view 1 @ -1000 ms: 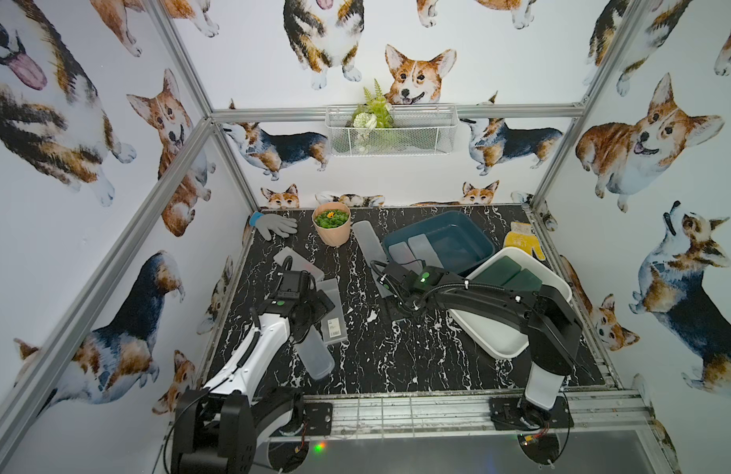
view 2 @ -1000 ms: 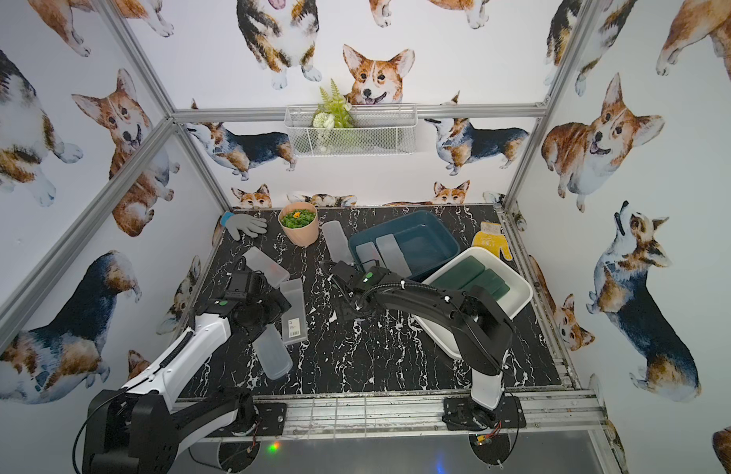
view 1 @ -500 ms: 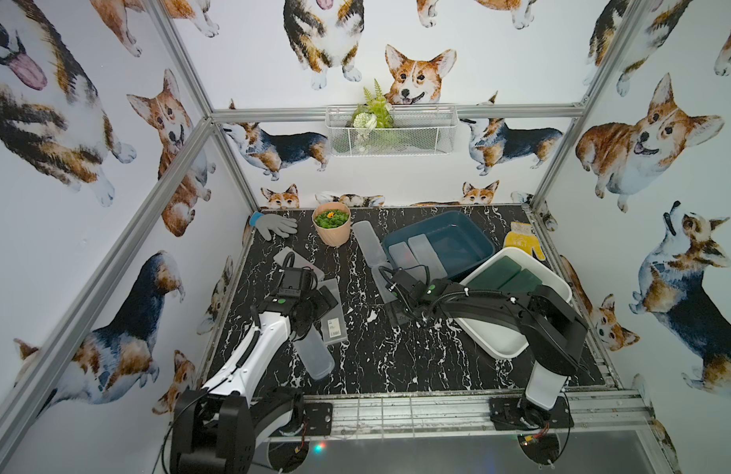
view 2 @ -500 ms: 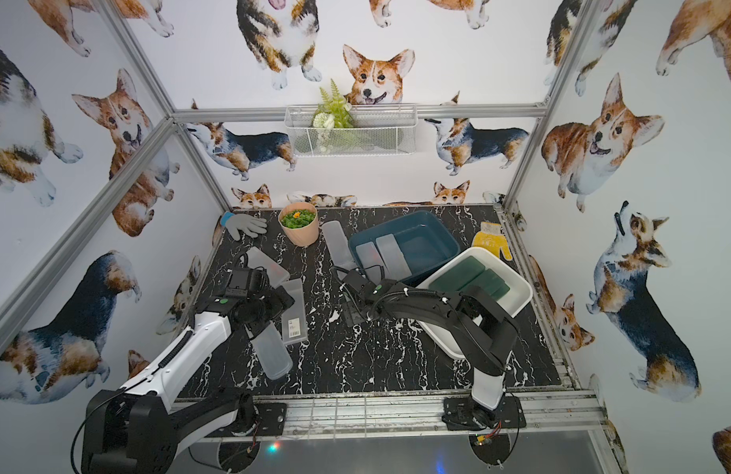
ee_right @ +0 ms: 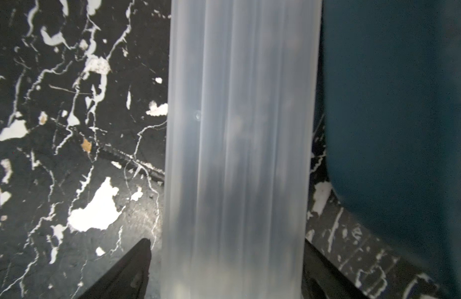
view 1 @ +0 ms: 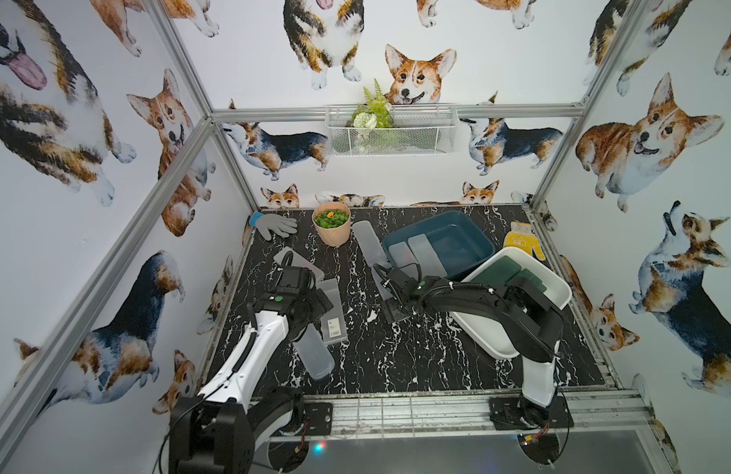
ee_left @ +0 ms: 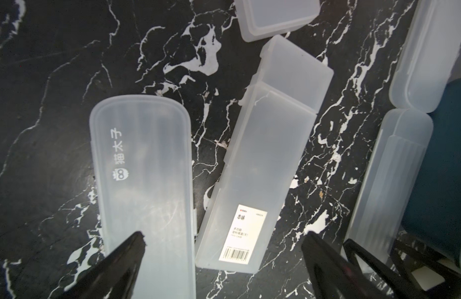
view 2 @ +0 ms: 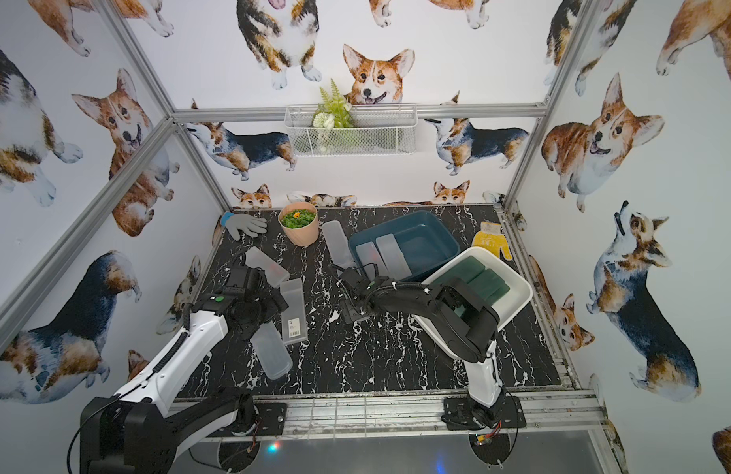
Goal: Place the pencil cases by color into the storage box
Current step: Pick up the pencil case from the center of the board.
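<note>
Several frosted white pencil cases lie on the black marble table. My left gripper (ee_left: 225,239) hangs open above two of them, a labelled case (ee_left: 263,160) and a rounded case (ee_left: 144,186); in a top view it (view 1: 314,307) is left of centre. My right gripper (ee_right: 225,243) is open and straddles another frosted case (ee_right: 237,145) lying beside the blue storage box (view 1: 470,230), with a small gap at one finger. That box holds two frosted cases (view 1: 425,254). The white storage box (view 1: 557,287) holds dark green cases (view 1: 499,271).
A further frosted case (view 1: 366,242) lies left of the blue box, and one (view 1: 302,262) behind my left wrist. A peach plant pot (view 1: 332,223) and a grey glove (view 1: 273,225) sit at the back left, a yellow glove (view 1: 522,242) at the back right.
My right gripper has come down over the frosted case beside the blue box. The left arm has hardly shifted.
</note>
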### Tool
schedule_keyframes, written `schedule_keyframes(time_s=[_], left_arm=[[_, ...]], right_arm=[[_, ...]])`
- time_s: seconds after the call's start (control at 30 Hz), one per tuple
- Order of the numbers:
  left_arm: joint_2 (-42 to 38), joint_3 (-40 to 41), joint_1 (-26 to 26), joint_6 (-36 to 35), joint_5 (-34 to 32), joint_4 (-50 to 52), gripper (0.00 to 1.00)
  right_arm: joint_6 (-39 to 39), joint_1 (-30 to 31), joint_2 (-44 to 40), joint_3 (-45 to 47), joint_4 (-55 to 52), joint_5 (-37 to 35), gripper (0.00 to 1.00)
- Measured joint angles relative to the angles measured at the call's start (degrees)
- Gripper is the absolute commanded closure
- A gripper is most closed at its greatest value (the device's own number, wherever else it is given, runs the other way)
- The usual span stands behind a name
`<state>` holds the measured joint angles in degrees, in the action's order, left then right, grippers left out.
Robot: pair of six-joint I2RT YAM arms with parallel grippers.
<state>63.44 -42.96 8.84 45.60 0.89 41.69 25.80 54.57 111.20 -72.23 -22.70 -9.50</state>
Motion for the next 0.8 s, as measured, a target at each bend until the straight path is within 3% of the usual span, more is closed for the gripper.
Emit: schedule_keyframes(time_s=[0.33,0.53,0.67,0.8], left_arm=[[-0.07,0.79,-0.52,0.66,-0.74,1.05,0.02],[0.33,0.79,-0.57,0.92,-0.72,1.07,0.02],[0.44,0.90,-0.57,1.18,-0.55,1.01,0.02],[0.68,0.98,-0.57,1.36,-0.11,0.96,0.02]], right_arm=[[-0.66,-1.31,2.69,-2.19,0.39,0.63,0.20],[-1.66,-1.42,3.43,-2.78,0.96,0.61,0.30],[-1.79,-1.42,3.76,-3.58,0.79,0.87,0.41],[-1.77,-1.38,3.72,-4.39,-0.28,2.62,0.42]])
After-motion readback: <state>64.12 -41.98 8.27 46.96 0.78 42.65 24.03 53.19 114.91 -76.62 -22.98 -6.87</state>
